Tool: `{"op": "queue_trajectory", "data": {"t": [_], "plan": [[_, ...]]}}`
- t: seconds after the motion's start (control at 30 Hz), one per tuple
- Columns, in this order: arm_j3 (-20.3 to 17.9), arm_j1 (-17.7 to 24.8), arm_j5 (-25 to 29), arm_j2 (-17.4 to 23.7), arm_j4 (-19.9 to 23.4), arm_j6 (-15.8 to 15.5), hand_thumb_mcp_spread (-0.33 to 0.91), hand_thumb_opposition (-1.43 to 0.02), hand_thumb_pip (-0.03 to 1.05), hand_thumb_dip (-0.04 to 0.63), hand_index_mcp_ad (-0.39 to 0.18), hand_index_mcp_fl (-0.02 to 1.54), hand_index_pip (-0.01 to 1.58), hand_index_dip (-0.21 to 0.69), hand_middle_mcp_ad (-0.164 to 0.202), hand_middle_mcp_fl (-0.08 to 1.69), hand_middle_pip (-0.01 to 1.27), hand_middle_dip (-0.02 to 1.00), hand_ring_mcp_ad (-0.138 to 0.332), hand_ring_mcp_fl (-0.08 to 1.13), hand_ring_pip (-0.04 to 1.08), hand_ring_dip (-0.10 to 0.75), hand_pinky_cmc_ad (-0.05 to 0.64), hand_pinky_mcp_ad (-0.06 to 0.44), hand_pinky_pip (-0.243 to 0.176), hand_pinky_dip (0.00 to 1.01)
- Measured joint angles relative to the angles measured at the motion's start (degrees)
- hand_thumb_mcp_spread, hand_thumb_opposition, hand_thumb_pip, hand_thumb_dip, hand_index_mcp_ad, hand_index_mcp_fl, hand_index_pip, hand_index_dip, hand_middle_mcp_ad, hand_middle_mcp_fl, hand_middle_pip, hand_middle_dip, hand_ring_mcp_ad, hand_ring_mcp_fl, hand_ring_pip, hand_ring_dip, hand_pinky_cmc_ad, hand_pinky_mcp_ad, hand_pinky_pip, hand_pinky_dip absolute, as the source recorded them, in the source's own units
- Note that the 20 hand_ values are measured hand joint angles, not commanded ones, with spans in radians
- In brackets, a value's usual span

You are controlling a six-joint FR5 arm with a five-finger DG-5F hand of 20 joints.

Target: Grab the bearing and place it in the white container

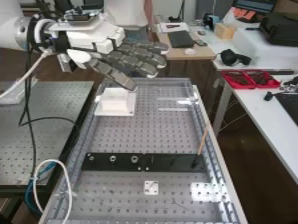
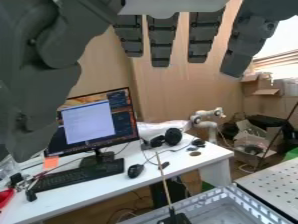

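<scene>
Overhead, the hand hangs near the container, fingers spread; the bearing looks like one of the rings on the plate, a stick slanting up at its other end, a cable looping alongside

- Arm, one, white: enters the high view from the upper left, its end section roughly level.
- Flange, ringed, dark and pale: joins the arm to the hand.
- Hand, one: white housing at the base, dark grey beyond; held raised, pointing toward the high view's right and sloping slightly downward.
- Fingers, dark grey: extended, nearly straight, side by side.
- Little finger, dark grey: extended, slanting down and to the right in the high view.
- Same hand, wrist view: fingers hanging relaxed, with gaps between them.
</scene>
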Motion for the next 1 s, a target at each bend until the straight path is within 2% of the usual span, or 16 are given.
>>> {"op": "queue_trajectory", "data": {"t": [0.07,0.2,0.37,0.6,0.7,1.0], "plan": [[-1.33,0.53,2.17,-0.06,1.65,0.06,0.29,-0.74,0.40,0.079,-0.024,0.03,0.09,0.012,0.058,0.02,0.15,0.16,0.171,0.01,0.09,0.087,0.375,0.309,-0.091,0.34],[-4.05,2.03,7.61,-0.88,5.26,0.18,0.29,-0.74,0.45,0.086,-0.024,0.03,0.09,0.003,0.061,0.04,0.14,0.16,0.176,0.01,0.10,0.087,0.379,0.309,-0.091,0.34],[-6.37,3.82,13.21,-3.36,8.44,0.27,0.30,-0.74,0.45,0.112,-0.021,0.02,0.09,0.000,0.061,0.04,0.15,0.16,0.173,0.02,0.10,0.087,0.379,0.309,-0.091,0.34],[-9.00,5.89,20.42,-7.56,13.15,3.82,0.31,-0.74,0.48,0.127,-0.021,0.05,0.10,0.000,0.061,0.04,0.15,0.16,0.176,0.01,0.10,0.087,0.379,0.309,-0.091,0.35],[-9.80,6.46,22.59,-8.91,15.37,4.46,0.32,-0.74,0.48,0.140,-0.021,0.05,0.16,0.000,0.061,0.04,0.14,0.16,0.176,0.02,0.10,0.087,0.375,0.312,-0.091,0.35],[-10.46,8.03,28.84,-13.61,20.27,4.81,0.34,-0.76,0.53,0.164,-0.021,0.06,0.55,0.051,0.061,0.02,0.15,0.16,0.176,0.02,0.10,0.087,0.379,0.311,-0.091,0.35]]}}
